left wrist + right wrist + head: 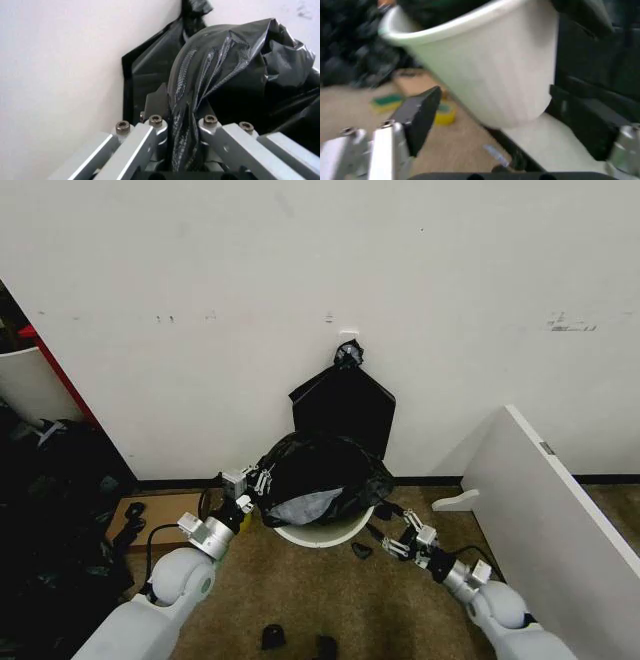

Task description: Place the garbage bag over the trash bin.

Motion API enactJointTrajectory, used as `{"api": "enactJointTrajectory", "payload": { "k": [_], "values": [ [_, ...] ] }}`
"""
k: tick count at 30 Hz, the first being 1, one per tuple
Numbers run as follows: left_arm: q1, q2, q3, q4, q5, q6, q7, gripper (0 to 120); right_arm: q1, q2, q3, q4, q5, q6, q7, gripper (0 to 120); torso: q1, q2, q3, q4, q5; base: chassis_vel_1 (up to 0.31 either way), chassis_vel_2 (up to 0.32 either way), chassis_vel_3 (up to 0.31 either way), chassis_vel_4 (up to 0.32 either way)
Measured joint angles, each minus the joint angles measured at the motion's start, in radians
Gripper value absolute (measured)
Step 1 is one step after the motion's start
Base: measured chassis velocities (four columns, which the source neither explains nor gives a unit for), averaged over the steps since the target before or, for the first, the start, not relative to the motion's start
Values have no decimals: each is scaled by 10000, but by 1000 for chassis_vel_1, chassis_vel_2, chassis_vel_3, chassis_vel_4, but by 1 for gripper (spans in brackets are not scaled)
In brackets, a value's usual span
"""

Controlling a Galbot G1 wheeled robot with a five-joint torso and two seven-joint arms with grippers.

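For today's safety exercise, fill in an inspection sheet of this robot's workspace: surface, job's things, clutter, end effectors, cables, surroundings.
Surface: brown floor, worn.
Job's things: garbage bag bunched over the trash bin.
Clutter: black bundle against the wall; small dark bits on the floor; cardboard at left.
End effectors: left end effector shut on bag film; right end effector open beside the bin.
Cables: black cable by the left arm.
Surroundings: white wall; white board at right.
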Motion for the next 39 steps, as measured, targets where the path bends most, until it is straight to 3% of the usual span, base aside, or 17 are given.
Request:
{"api": "enactJointTrajectory", "payload": {
  "k": [4, 7, 8, 11, 12, 21, 31, 39],
  "values": [
    [-44, -79, 113, 131, 199, 43, -174, 4, -536, -198, 576, 1069, 127, 8, -701, 98, 0, 0, 0, -3, 1, 0, 0, 0, 0],
    [64, -188, 170, 162, 476, 14, -181, 4, -1171, -359, -58, 2986, -308, -564, 1933, 100, -2, 1, -1, -4, -3, 0, 0, 0, 0],
    [64, -188, 170, 162, 476, 14, -181, 4, -1171, -359, -58, 2986, -308, -564, 1933, 100, -2, 1, -1, -4, -3, 0, 0, 0, 0],
    [180, -266, 162, 110, 642, 4, -180, 4, -1489, -368, -917, 4392, -1987, -1589, 4350, 100, -2, 1, -1, 4, -2, 0, 0, 0, 0],
    [182, -279, 188, 98, 685, 2, -183, 4, -1506, -342, -1104, 4663, -2458, -1763, 4590, 100, -2, 1, -1, 2, -1, 0, 0, 0, 0],
    [199, -296, 347, 34, 804, 6, -163, 4, -1012, -229, -1475, 4978, -4146, -2147, 3195, 100, -2, 1, -1, -2, -2, 0, 0, 0, 0],
    [296, -350, 375, 37, 962, 6, -146, 4, -509, -113, -2180, 4906, -4546, -2574, 3665, 98, -1, 1, 0, 0, -1, 0, 0, 0, 0],
    [350, -409, 390, 52, 1129, 5, -141, 4, -457, -124, -2271, 4744, -4295, -2674, 3692, 72, -2, 1, 0, 0, -1, 0, 0, 0, 0]
  ]
}}
